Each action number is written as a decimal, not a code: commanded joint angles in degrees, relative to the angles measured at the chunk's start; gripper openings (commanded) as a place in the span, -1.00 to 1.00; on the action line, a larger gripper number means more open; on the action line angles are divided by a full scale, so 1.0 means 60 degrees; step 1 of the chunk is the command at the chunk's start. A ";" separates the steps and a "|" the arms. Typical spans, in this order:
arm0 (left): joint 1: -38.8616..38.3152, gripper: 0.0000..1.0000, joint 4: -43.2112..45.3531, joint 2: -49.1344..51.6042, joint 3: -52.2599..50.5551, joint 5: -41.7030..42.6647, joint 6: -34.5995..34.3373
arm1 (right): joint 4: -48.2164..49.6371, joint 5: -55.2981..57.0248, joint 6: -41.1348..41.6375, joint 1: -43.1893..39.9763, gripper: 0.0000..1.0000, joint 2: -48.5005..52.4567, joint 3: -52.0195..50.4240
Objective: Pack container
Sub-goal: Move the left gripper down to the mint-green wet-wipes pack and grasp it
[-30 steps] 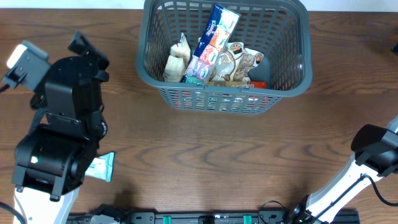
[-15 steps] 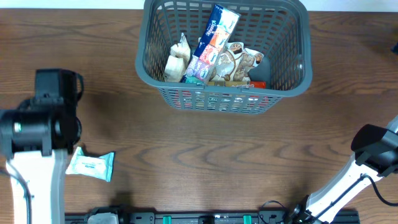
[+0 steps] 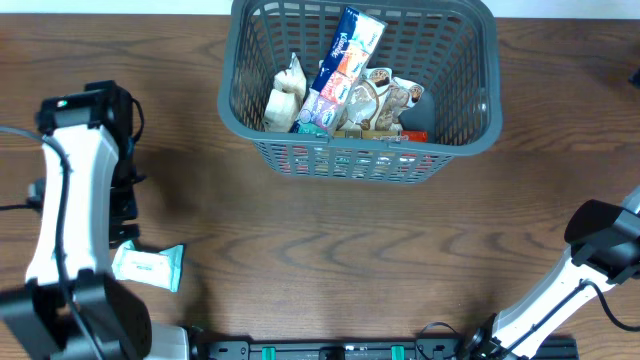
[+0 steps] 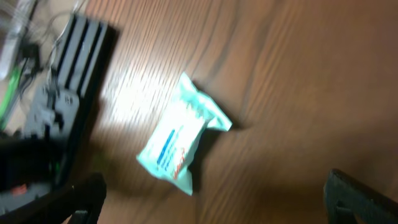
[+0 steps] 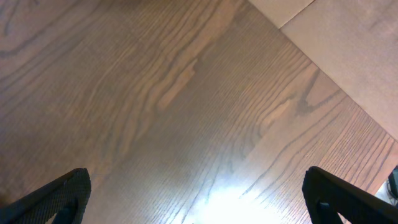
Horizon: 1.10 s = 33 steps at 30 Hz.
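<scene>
A teal packet (image 4: 181,134) lies on the desk (image 3: 330,250), well left-front of the container (image 3: 360,160); my left claw (image 4: 212,186), spread wide, hangs well above it, the packet slanted

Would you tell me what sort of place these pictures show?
Most likely a robotics lab bench, not a shop or kitchen: a left arm and right arm stand at a wood-grain table, a black rail with cabling runs along its near edge, and a grey basket holds packets.

Open tabletop (image 3: 330,250) lies between the teal packet (image 3: 148,266) and the container (image 3: 360,158), well apart.
</scene>
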 commanded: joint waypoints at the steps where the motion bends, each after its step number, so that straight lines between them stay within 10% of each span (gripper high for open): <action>1: 0.0058 0.97 -0.0029 0.0539 -0.0200 0.0710 -0.0969 | -0.0007 0.0069 0.0124 -0.0022 0.99 -0.0025 -0.0033; 15: 0.0036 0.97 -0.0029 0.0557 -0.2025 0.0619 0.1515 | -0.0007 0.0073 0.0120 -0.0022 0.99 -0.0025 -0.0033; 33: 0.0026 0.97 0.1963 -0.4109 -0.4288 0.0729 0.4758 | -0.0007 0.0069 0.0120 -0.0022 0.99 -0.0025 -0.0033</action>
